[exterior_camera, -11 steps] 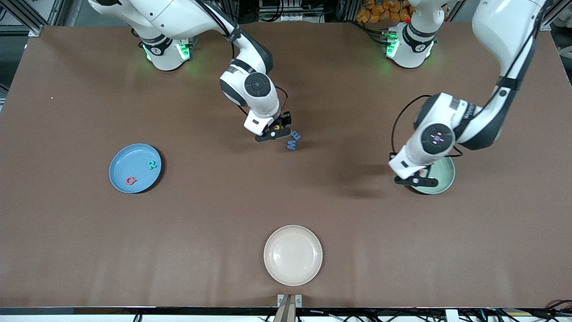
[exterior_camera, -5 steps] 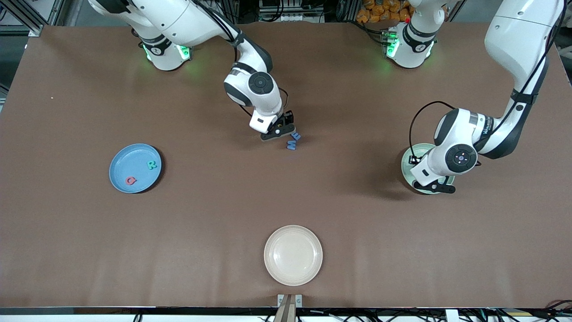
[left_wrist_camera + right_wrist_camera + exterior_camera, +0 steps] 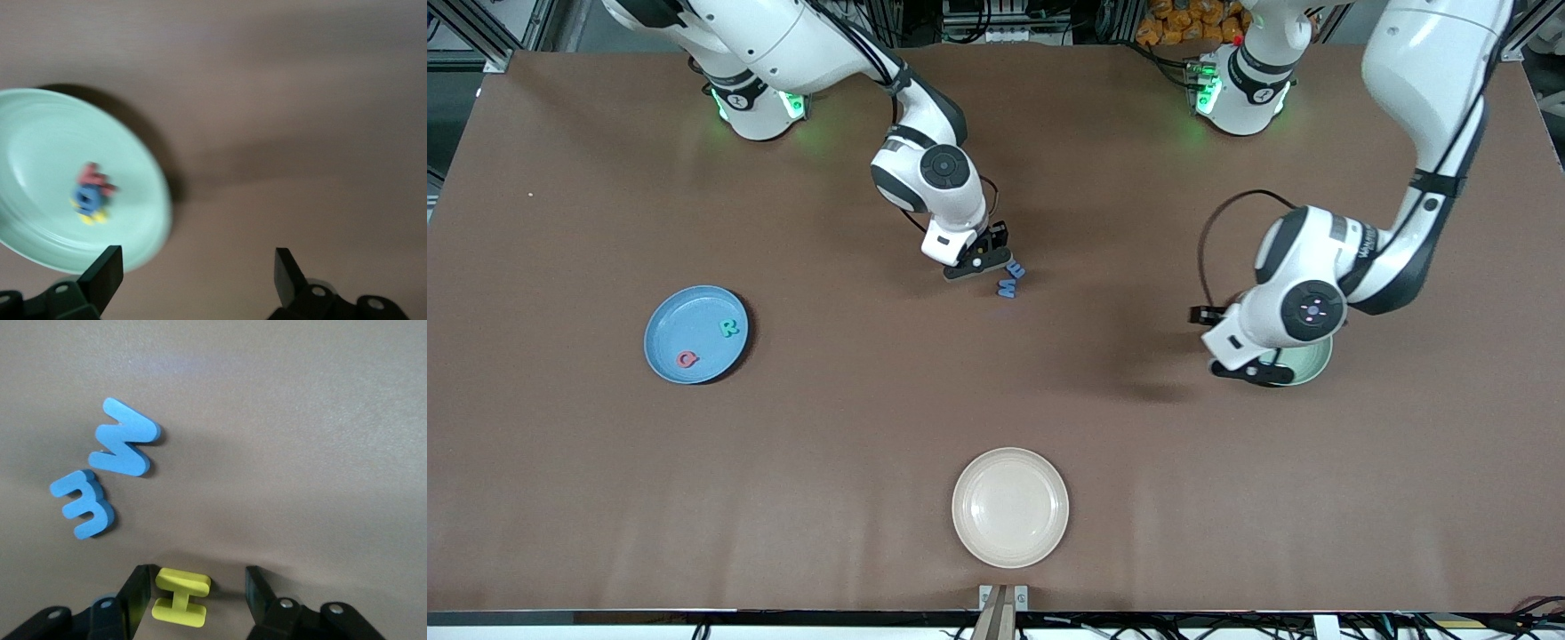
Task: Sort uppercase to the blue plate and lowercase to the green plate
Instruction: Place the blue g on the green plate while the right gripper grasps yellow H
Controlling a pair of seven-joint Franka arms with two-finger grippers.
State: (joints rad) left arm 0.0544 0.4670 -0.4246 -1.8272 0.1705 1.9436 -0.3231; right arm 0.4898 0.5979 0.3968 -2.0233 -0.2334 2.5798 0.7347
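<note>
While the yellow H (image 3: 180, 597) lies between its parted fingers, the right claw (image 3: 193, 600) stands low; left claw (image 3: 193, 277) gapes.

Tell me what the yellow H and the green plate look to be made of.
Yellow H: likely foam, matte; thick flat cut-out with soft rounded edges and no shine. Green plate: probably glazed ceramic or hard plastic; smooth, evenly coloured, with a raised rim. The look leaves it open.

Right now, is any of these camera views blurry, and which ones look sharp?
Left wrist view: motion-smeared, so the letters on the green plate are colour blobs. Right wrist view: sharp, yellow H and blue W crisp. Front view: evenly lit, clear.
</note>
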